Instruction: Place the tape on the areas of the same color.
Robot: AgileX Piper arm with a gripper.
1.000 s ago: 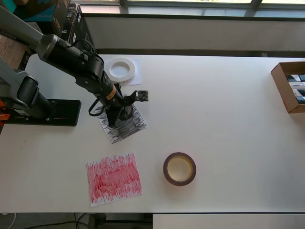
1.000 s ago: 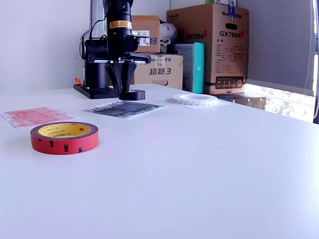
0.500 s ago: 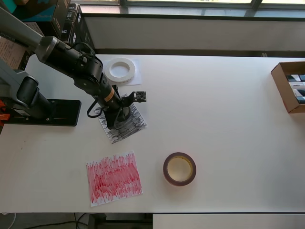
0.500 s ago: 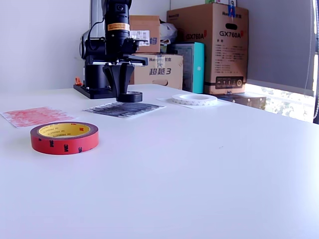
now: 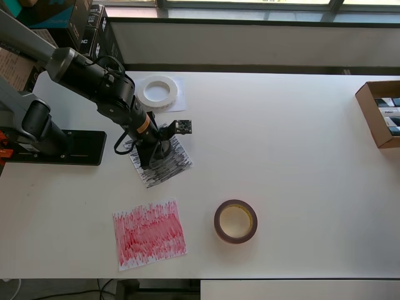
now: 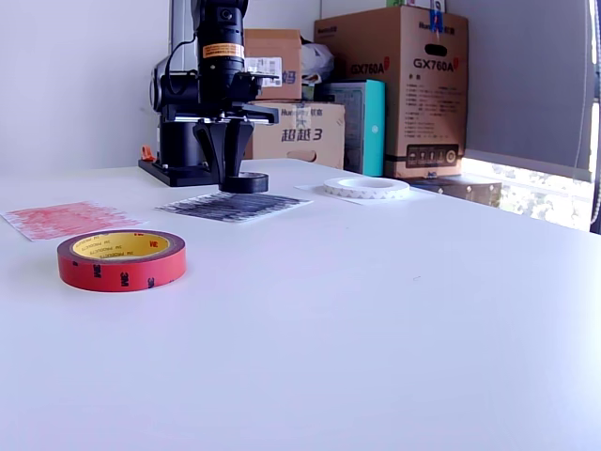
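Your small black roll [image 5: 164, 148] mostly hidden under the gripper [image 5: 153, 152] from overhead, jaw gap too dark to judge, cardboard box [image 5: 380, 113] cut off at the tabletop's right edge, arm base [image 5: 37, 128] cropped at left.

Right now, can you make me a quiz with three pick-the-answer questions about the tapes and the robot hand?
1. Where is the red tape roll?
A. on the red sheet
B. on the bare table
C. in the brown box

2. How many tape rolls are on the table?
A. two
B. three
C. five

3. What is the white tape ring doing?
A. lying flat on the white sheet
B. standing on its edge
C. hanging from the gripper

Answers:
1. B: it sits apart from the red sheet.
2. B: red, white, and the small black roll at the gripper, over the black sheet.
3. A: it lies flat on the white sheet.
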